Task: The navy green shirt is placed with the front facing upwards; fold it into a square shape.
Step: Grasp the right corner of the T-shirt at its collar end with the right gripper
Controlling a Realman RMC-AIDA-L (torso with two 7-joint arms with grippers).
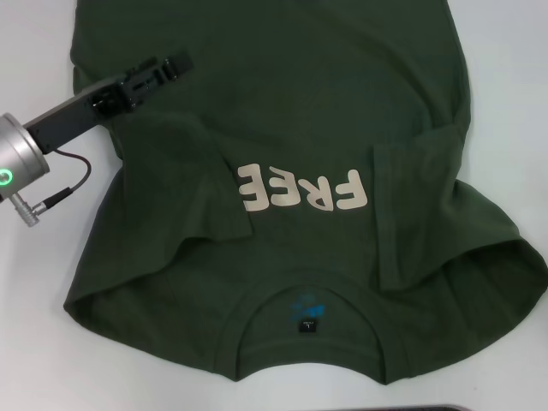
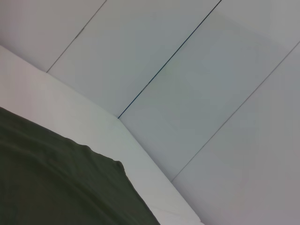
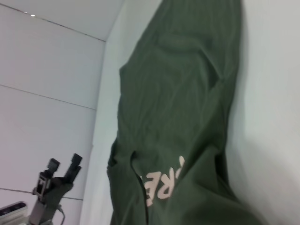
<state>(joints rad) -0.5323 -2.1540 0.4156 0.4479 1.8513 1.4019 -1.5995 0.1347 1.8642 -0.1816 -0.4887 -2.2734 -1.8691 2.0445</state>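
My left end effector [image 1: 158, 68] sits over the shirt's left edge, toward the far-left corner of the worktop [image 1: 34, 360], fingers slightly spread w/ nothing between them (the right wrist view shows the two prongs apart too [image 3: 63, 166]). Whether the tips touch the cloth, I can't tell. My right end effector isn't in view anywhere.

The navy green shirt [image 1: 308, 111] lies front-up across the middle of the worktop, collar [image 1: 308, 342] toward the near edge, hem running off past the far edge of the head view. Both sleeves are folded inward over the chest: left sleeve [image 1: 184, 205] lies just beside the cream lettering [image 1: 304, 188], which reads "FREE"; right sleeve [image 1: 419, 197] is folded in as a narrow flap touching the other end of the lettering. A small black neck tag [image 1: 306, 325] w/ teal print above it sits inside the collar.

Left wrist view: a dark green shirt edge [image 2: 56, 183] on the pale worktop, wall panels [image 2: 187, 70] beyond.
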